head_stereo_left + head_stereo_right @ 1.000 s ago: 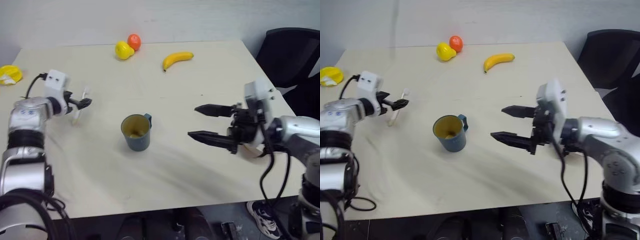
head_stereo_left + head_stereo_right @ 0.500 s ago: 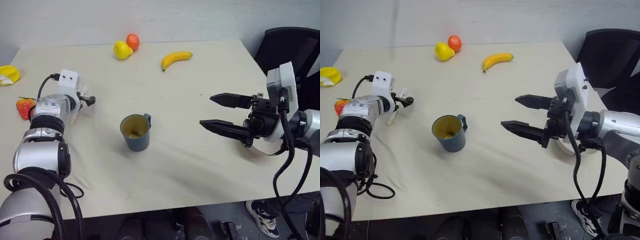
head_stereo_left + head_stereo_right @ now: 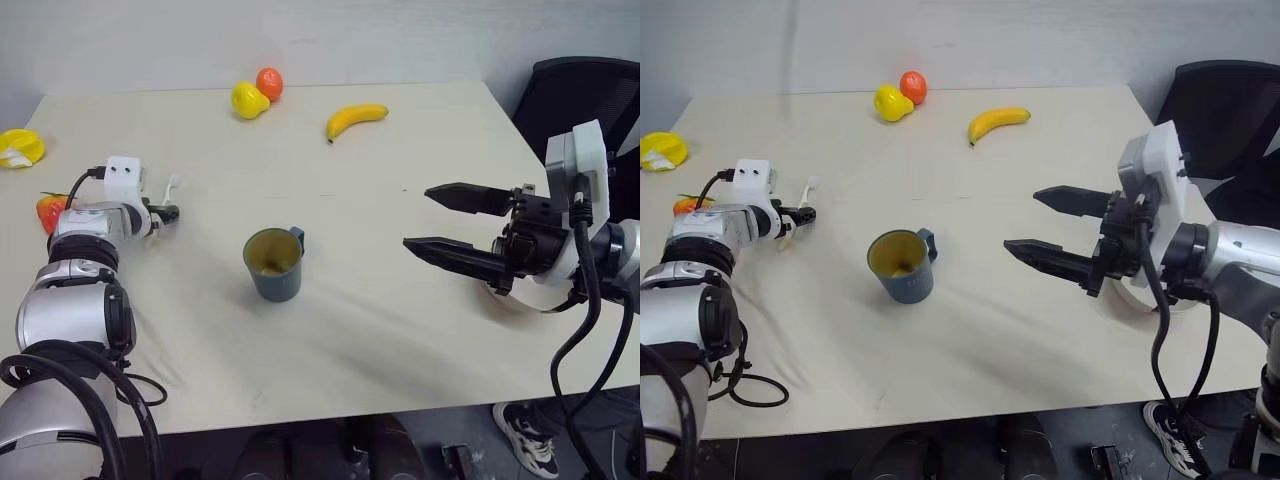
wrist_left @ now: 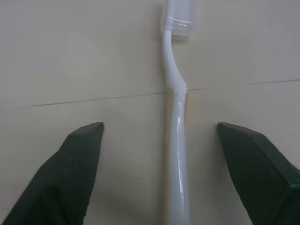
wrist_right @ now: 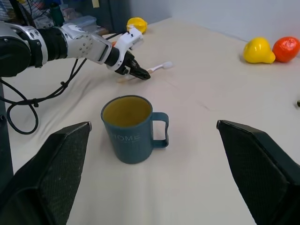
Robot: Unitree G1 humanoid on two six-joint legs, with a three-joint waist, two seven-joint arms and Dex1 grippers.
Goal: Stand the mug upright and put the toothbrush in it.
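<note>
Toothbrush and mug are both carried by the table (image 3: 420,330), a pale rectangular top whose far edge holds a banana (image 3: 355,117), a yellow fruit (image 3: 247,99) and an orange one (image 3: 268,82), all well apart from the work. Toward the right edge of the table the right hand (image 3: 432,218) is held above the surface with its two black fingers spread wide and nothing between them, pointed across the table toward the mug. The mug (image 3: 273,264) is already standing upright near the middle of the table, mouth up, handle turned toward the far right, so the first half of the task is judged done.

Near the left edge the left hand (image 3: 798,213) is lowered onto the toothbrush (image 4: 174,140), which is lying flat on the table. In the left wrist view the handle is seen running straight out between the two fingers, along the line the hand points, with the bristle head (image 4: 178,23) at the far end. The fingers are parted and are standing clear of the handle on either side; nothing is gripped yet.

The coming move is judged to turn on this alignment: the long axis lies across the closing direction, so a plain squeeze should catch the handle. The left hand is much the nearer one. Because the handle is thin and flat on the table, a slip is possible.
</note>
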